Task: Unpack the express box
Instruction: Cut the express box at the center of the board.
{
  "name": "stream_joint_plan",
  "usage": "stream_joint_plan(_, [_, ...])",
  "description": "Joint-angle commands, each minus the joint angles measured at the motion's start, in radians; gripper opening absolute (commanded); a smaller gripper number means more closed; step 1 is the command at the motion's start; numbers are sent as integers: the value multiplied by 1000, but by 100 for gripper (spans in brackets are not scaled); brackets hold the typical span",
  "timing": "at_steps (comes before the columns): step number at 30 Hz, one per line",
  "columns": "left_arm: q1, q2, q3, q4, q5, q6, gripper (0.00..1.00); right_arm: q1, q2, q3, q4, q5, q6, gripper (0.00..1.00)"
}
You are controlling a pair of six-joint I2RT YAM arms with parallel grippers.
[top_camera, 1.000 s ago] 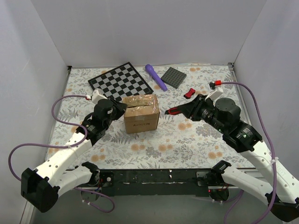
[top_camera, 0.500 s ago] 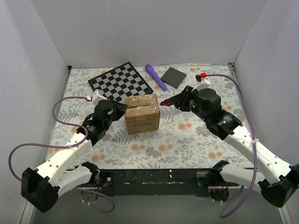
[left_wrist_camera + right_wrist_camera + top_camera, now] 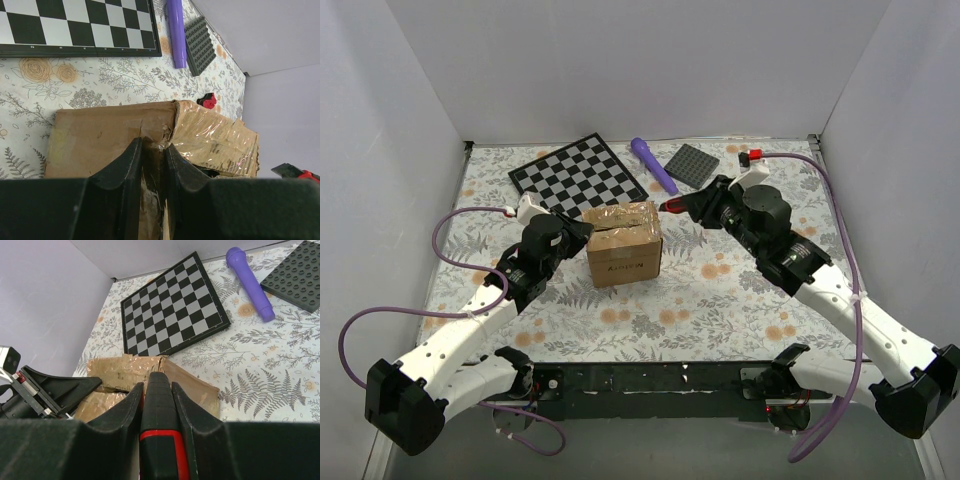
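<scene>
The express box (image 3: 622,243) is a small brown carton with shiny tan tape on top, standing mid-table. My left gripper (image 3: 582,228) is at its left side. In the left wrist view the gripper (image 3: 153,147) is shut on the torn taped edge of the box (image 3: 105,132). My right gripper (image 3: 705,205) is shut on a black and red cutter (image 3: 678,205), held just off the box's far right top corner. In the right wrist view the cutter (image 3: 159,410) points over the box (image 3: 120,370).
A checkerboard (image 3: 578,173) lies at the back left. A purple cylinder (image 3: 653,164) and a dark grey studded plate (image 3: 693,164) lie at the back. A small red piece (image 3: 207,100) lies right of the box. White walls enclose the table.
My right arm has swung left and away from me with the cutter, bringing its tip from the box's right side up to the far right top corner. The left arm and box have not moved.
</scene>
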Motion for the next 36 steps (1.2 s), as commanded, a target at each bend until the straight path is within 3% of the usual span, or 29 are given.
stream_joint_plan(1, [-1,-37,9,112,23,-50,0,-5,38,67,67,-12,-22,1])
stream_joint_plan(13, [1,-33,7,118,25,-50,0,-5,59,32,30,-63,-27,1])
stream_joint_plan(22, [-1,-30,9,121,14,-61,0,-5,150,122,-158,-259,-62,1])
stream_joint_plan(36, [1,-39,-8,122,8,-73,0,-5,216,70,-220,-416,-87,1])
